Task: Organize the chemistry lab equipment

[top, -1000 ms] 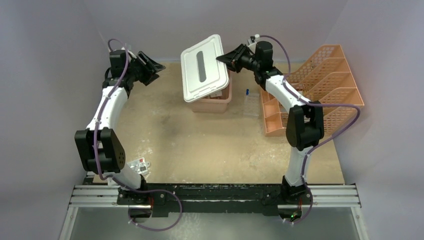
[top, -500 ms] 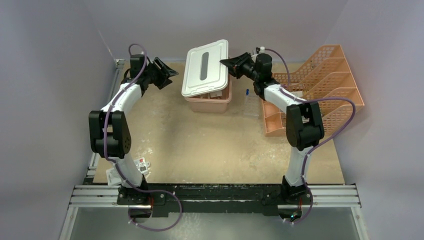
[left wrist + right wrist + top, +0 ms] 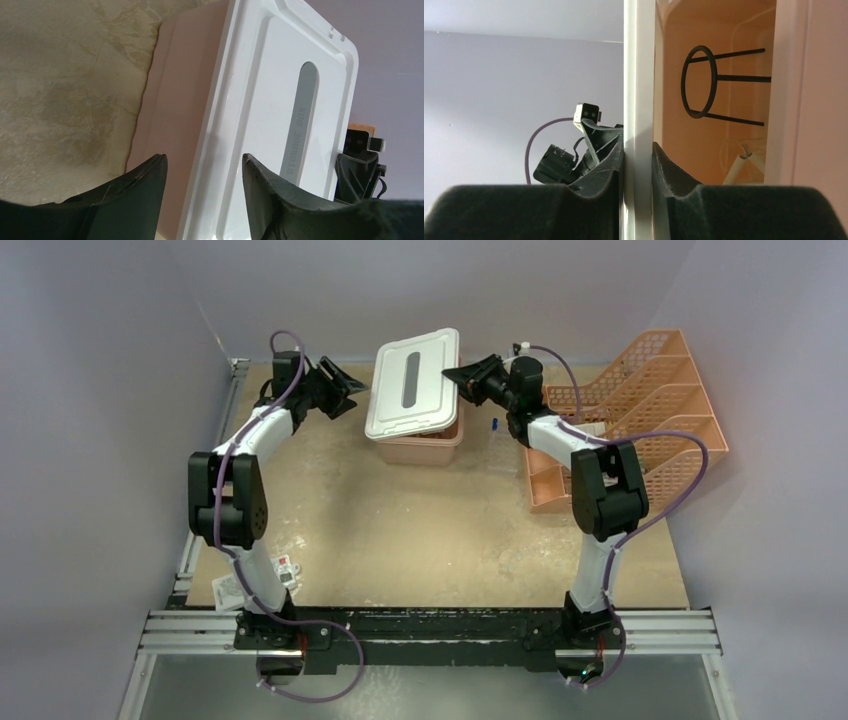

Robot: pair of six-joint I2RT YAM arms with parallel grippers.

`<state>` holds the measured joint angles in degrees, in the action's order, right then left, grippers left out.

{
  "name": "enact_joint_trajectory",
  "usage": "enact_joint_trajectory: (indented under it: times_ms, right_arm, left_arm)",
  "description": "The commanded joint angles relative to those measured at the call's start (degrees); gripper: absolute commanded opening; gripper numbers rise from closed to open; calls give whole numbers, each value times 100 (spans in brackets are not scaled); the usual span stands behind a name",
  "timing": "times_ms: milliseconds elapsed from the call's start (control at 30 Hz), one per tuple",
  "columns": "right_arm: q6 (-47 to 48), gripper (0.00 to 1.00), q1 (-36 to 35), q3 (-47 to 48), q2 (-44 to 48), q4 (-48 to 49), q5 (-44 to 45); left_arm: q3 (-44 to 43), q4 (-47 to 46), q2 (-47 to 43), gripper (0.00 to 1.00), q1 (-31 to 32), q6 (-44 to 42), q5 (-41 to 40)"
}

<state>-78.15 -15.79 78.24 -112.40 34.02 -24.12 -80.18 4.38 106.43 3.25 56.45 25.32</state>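
A stained tan table (image 3: 420, 530) sits between lilac walls (image 3: 100, 390). The right gripper (image 3: 458, 372) pinches the edge of the white lid (image 3: 412, 380) over the pink tub (image 3: 425, 448), while the left gripper (image 3: 350, 392) stands spread at the lid's other side. Only the right wrist view sees inside the tub, where a black wire ring (image 3: 734, 77) lies. Small white packets (image 3: 280, 573) lie at the table's near left edge.

You have a tan board table (image 3: 420, 530), its top mottled with pale scuffs and darker stains — the same marks show close up in the left wrist view. Behind the table stands a plain lavender back wall (image 3: 430, 290). A left wall (image 3: 90, 440) and a right wall (image 3: 770, 490) of like colour close in on the table's sides. An aluminium rail (image 3: 690, 632) runs along the table's near edge, and a second rail (image 3: 184, 570) runs up its left edge. Below the table's near edge lies a grey panel (image 3: 450, 690). The light is soft and even — shadows on the table are faint.
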Motion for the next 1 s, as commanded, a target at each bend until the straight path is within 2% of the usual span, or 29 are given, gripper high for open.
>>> enact_joint_trajectory:
  times_ms: [0, 133, 333, 500, 700, 833, 967]
  right_arm:
    - [412, 4, 67, -89, 373, 280, 173]
    - [458, 10, 124, -124, 381, 185, 203]
    - [678, 37, 162, -211, 558, -243, 581]
    - [1157, 42, 156, -12, 739, -841, 817]
    - [1734, 49, 164, 311, 960, -2109, 1333]
    - [2385, 56, 162, 620, 1045, -2883, 2025]
    - [3043, 61, 148, 882, 975, -3367, 2094]
  left_arm:
    - [-254, -350, 50, 56, 87, 121, 211]
    - [-257, -350, 55, 56, 123, 113, 260]
    - [-279, -318, 126, 56, 157, 73, 351]
    - [-332, -280, 156, 56, 168, 24, 472]
    - [-470, -118, 196, 56, 181, -109, 595]
    - [-531, -107, 198, 56, 176, -120, 647]
    - [-579, -36, 199, 56, 176, -177, 667]
